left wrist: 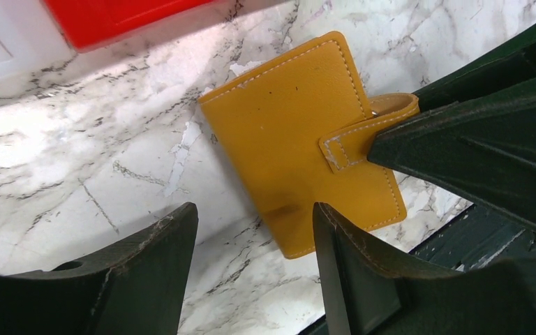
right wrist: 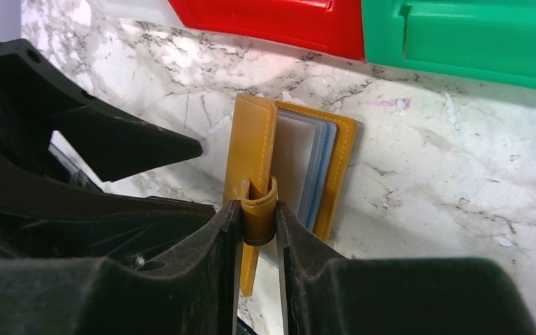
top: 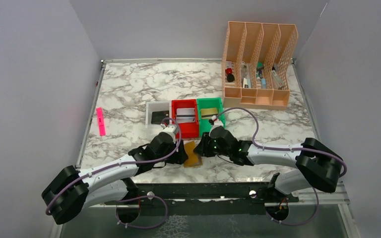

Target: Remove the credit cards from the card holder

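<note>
The card holder (top: 193, 154) is a flat mustard-tan wallet lying on the marble table near the front edge. In the left wrist view its closed cover (left wrist: 300, 139) faces up. My right gripper (right wrist: 258, 209) is shut on its small tab (right wrist: 259, 199), and the cover edge (right wrist: 251, 139) is raised so pale blue panels (right wrist: 317, 167) show inside. My left gripper (left wrist: 255, 216) is open, its fingers straddling the holder's near corner. No loose card shows by the holder.
White (top: 158, 113), red (top: 185, 128) and green (top: 211, 104) bins stand just behind the holder, with cards in them. A peach desk organizer (top: 258, 64) is at the back right. A pink strip (top: 100, 121) lies at the left. The table's front edge is close.
</note>
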You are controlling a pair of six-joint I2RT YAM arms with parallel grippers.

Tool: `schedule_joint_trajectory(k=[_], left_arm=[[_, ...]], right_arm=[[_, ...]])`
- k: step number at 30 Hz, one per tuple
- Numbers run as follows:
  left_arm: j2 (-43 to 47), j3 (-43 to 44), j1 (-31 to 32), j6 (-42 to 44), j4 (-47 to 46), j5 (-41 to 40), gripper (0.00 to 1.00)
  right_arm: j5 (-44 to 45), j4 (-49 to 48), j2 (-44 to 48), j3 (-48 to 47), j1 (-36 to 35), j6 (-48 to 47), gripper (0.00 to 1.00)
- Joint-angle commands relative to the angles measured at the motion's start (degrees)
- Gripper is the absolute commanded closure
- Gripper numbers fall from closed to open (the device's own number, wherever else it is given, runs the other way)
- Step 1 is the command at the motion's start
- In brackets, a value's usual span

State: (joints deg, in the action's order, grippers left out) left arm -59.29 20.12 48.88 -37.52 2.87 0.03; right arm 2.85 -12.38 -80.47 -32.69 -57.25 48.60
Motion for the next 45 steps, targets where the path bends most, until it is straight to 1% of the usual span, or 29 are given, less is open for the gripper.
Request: schedule_joint_trajectory(k=[1,5,10,13,16,18,21,23,27,29,31,33,35,37,40,41,43,45], left_arm=[[3.3,0.9,0.2,-0.5,2.4,-2.9,0.36],[5.7,0.7,0.2,-0.8,3.7,-3.6,0.36],[7.5,0.4,0.3,-0.9,4.3,-4.2,0.36],[7.3,0.5,0.3,-0.9,4.2,-4.3,0.35],[6.8,0.7,0.3,-0.9,4.1,-4.2,0.35],[6.6,0.6,0.3,-1.0,3.9,-4.3,0.35],[6.9,0.6,0.3,-1.4,3.9,-4.9,0.35],[7.7,0.5,0.3,-1.9,4.5,-5.8,0.35],[10.7,0.4,0.2,-4.4,7.5,-10.1,0.34],[12.8,0.1,0.3,-5.5,8.9,-12.3,0.33],[14.9,-0.2,0.2,-6.5,10.1,-14.3,0.32],[17.0,-0.6,0.3,-7.5,11.1,-16.0,0.31],[18.6,-1.1,0.3,-8.2,11.3,-16.7,0.29],[19.2,-1.8,0.2,-8.5,11.1,-16.7,0.29],[18.1,-2.6,0.2,-8.0,9.2,-15.2,0.28],[17.3,-2.8,0.2,-7.6,7.9,-14.3,0.28],[15.4,-3.4,0.3,-6.9,4.9,-11.3,0.28],[13.3,-3.9,0.2,-7.0,1.8,-9.1,0.28]], right_arm=[[5.1,6.7,1.5,-2.5,0.1,-2.9,0.73],[10.2,12.9,6.3,-0.9,0.1,-3.0,0.74],[15.6,21.6,15.7,1.0,0.1,-3.9,0.74],[15.8,23.8,21.4,1.4,0.1,-7.8,0.74],[13.8,25.0,23.2,0.1,0.2,-12.5,0.74],[11.5,25.5,21.2,-1.4,0.1,-14.4,0.74],[8.3,25.4,14.2,-3.8,-0.8,-14.7,0.76],[9.1,25.5,8.9,-5.6,-3.1,-14.1,0.76],[13.9,27.0,-0.2,-11.2,-9.8,-13.8,0.75],[13.3,26.2,-3.5,-13.0,-12.1,-14.6,0.72],[10.4,23.3,-4.9,-13.3,-13.3,-15.3,0.71],[6.7,18.3,-5.4,-11.9,-13.4,-15.4,0.69],[3.8,15.2,-5.5,-10.7,-13.4,-15.6,0.62],[1.2,13.6,-6.1,-10.5,-13.4,-16.4,0.59],[-3.0,12.1,-6.7,-10.9,-13.4,-17.3,0.55],[-4.6,11.3,-6.3,-10.7,-13.4,-17.7,0.53],[-7.7,8.7,-5.0,-9.8,-13.4,-18.4,0.45],[-9.2,7.5,-3.4,-9.2,-13.4,-18.6,0.42]])
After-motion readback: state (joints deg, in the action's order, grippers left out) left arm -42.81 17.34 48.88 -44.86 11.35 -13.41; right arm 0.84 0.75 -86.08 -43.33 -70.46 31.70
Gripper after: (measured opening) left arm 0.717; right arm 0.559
